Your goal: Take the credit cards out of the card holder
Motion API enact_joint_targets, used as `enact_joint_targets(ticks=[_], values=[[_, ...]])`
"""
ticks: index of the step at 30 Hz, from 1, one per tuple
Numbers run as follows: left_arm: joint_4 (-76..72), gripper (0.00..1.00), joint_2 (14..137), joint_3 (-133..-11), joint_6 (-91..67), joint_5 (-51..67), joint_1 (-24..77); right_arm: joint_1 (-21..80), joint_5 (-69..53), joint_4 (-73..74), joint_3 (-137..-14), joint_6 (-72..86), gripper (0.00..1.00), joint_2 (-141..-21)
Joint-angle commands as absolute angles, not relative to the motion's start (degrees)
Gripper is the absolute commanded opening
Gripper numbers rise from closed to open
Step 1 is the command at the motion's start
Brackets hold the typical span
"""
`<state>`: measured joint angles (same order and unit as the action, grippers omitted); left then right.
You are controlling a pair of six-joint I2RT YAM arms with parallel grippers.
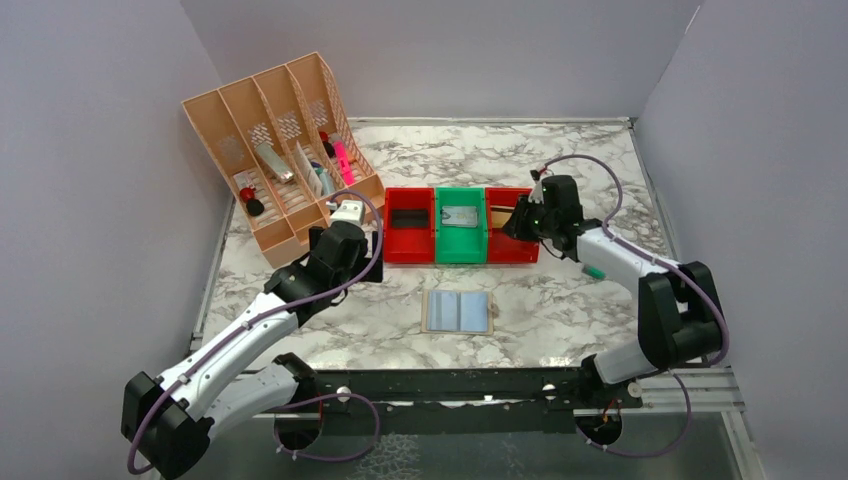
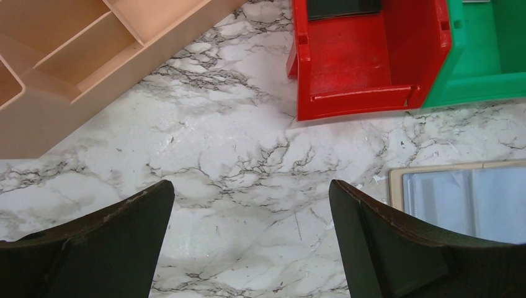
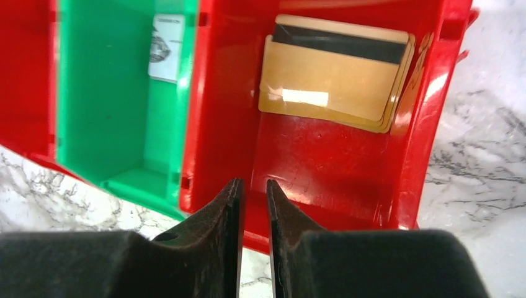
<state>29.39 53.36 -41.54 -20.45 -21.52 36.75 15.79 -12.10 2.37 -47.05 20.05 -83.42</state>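
The card holder (image 1: 458, 311) lies spread open on the marble, tan rim around pale blue-grey panels; its left edge also shows in the left wrist view (image 2: 459, 198). A few gold cards (image 3: 332, 77) lie stacked in the right red bin (image 3: 422, 124). A pale card (image 3: 167, 46) lies in the green bin (image 3: 105, 93). My right gripper (image 3: 254, 181) hovers at that red bin's near wall (image 1: 512, 258), jaws a narrow gap apart and empty. My left gripper (image 2: 251, 192) stands wide open over bare marble, left of the holder, holding nothing.
Three bins stand in a row: left red bin (image 1: 408, 256) holding a dark card (image 2: 344, 7), green bin (image 1: 460, 255), right red bin. A peach file organizer (image 1: 280, 150) with small items stands at the back left. Grey walls enclose the table.
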Motion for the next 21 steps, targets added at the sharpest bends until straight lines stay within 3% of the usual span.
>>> enact_joint_targets(ticks=[1,13,21], values=[[29.0,0.99,51.2,-41.3,-20.3,-23.0,36.4,15.9,-11.9,6.2,-50.7,22.0,0.22,-88.3],[29.0,0.99,52.5,-41.5,-20.0,-22.7,36.4,18.3,-3.0,9.7,-58.5,18.2,0.33,-97.4],[29.1,0.99,52.3,-41.4,-20.1,-22.8,36.4,20.5,-0.3,10.4,-58.5,19.6,0.35,-98.4]])
